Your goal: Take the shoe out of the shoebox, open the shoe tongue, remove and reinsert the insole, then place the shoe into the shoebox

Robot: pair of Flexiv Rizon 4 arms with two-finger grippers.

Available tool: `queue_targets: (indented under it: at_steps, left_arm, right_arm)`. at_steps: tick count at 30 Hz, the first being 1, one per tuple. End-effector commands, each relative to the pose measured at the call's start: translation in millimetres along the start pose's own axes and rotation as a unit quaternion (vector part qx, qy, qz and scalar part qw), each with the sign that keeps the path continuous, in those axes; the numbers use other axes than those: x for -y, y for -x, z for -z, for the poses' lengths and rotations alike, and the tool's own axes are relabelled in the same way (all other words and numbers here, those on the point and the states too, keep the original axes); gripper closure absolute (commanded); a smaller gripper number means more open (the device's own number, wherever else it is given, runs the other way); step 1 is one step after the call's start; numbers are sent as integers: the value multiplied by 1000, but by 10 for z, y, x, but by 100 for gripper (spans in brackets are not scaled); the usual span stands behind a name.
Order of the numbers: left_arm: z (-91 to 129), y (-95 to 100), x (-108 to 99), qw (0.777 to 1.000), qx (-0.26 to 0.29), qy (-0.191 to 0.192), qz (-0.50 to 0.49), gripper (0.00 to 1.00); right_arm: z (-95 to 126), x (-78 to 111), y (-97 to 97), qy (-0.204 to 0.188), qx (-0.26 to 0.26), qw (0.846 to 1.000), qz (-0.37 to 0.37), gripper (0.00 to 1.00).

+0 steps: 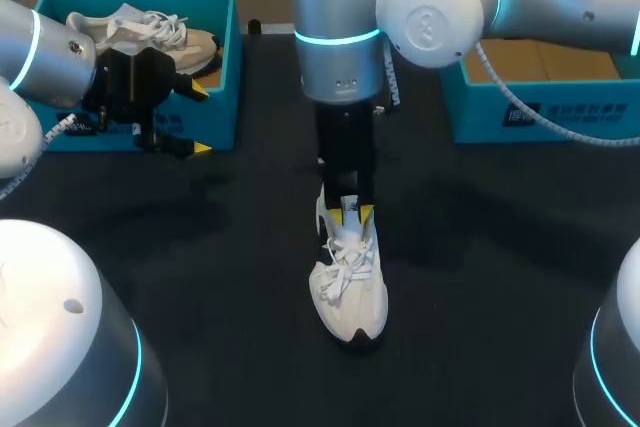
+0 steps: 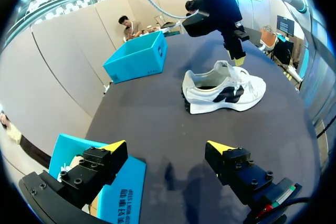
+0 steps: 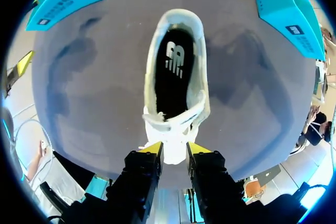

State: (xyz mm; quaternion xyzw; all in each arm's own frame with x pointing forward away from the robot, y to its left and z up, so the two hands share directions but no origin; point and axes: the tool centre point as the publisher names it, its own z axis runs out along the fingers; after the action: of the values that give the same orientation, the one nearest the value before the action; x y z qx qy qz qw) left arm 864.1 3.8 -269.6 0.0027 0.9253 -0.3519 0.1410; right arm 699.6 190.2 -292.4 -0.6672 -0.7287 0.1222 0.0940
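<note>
A white shoe (image 1: 347, 282) with a black insole (image 3: 170, 69) stands upright mid-table, toe toward the front edge. My right gripper (image 1: 351, 211) comes straight down onto its laced part. In the right wrist view that gripper (image 3: 175, 148) is shut on the shoe tongue (image 3: 174, 136), which is pulled up between the yellow tips. My left gripper (image 1: 200, 119) hangs open at the left, beside the front wall of the blue shoebox (image 1: 232, 77). From the left wrist view the shoe (image 2: 223, 90) lies well ahead of the open left gripper (image 2: 168, 146), under the right gripper (image 2: 239, 53).
A second pale shoe (image 1: 150, 32) lies inside the left shoebox. Another blue box (image 1: 560, 112) with a cardboard lining stands at the back right. Bare black tabletop (image 1: 200, 247) surrounds the shoe on all sides.
</note>
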Motion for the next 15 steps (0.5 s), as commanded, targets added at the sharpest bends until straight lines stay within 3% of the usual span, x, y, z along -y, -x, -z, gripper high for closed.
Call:
queue_targets:
  at_steps: [1, 10, 15]
  left_arm:
    - [8, -5, 5, 1000, 0, 2, 0, 0]
    - [8, -5, 5, 1000, 0, 2, 0, 0]
    - [8, -5, 5, 1000, 0, 2, 0, 0]
  right_arm:
    - [-15, -32, -55, 4, -1, 1000, 4, 73]
    - [-81, -150, -5, -11, 26, 1000, -5, 75]
    - [-105, -198, 39, 0, 17, 1000, -15, 74]
